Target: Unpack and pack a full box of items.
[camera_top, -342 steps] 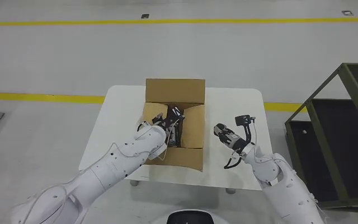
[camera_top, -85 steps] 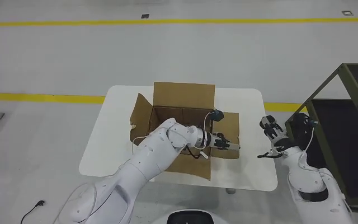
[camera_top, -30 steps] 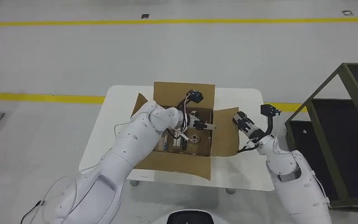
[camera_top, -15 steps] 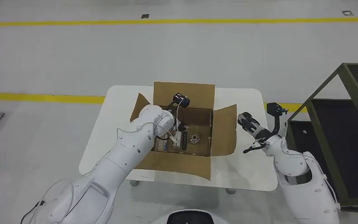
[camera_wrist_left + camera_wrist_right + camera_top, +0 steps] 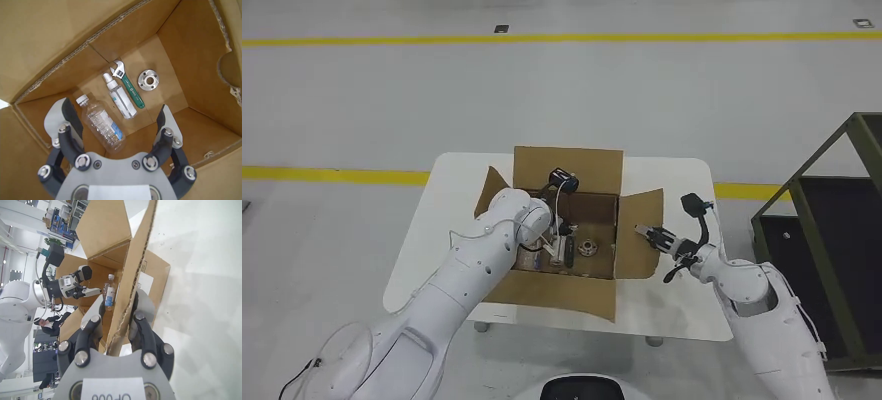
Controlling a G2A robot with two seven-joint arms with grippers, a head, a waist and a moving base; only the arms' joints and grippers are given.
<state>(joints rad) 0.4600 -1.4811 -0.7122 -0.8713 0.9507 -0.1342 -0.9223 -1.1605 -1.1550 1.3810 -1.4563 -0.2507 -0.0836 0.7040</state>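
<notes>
left claw (image 5: 115, 106) apart, water bottle (image 5: 103, 125) below | right claw (image 5: 120, 298) apart, box flap (image 5: 140, 247) straddled, unclamped | risk: flap may spring inward, blocking bottle pickup

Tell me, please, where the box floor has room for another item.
Bare floor lies between the flange and the box wall beyond it, and in the corner past the wrench handle. The water bottle, spray bottle and wrench lie side by side, crowding the other half.
</notes>
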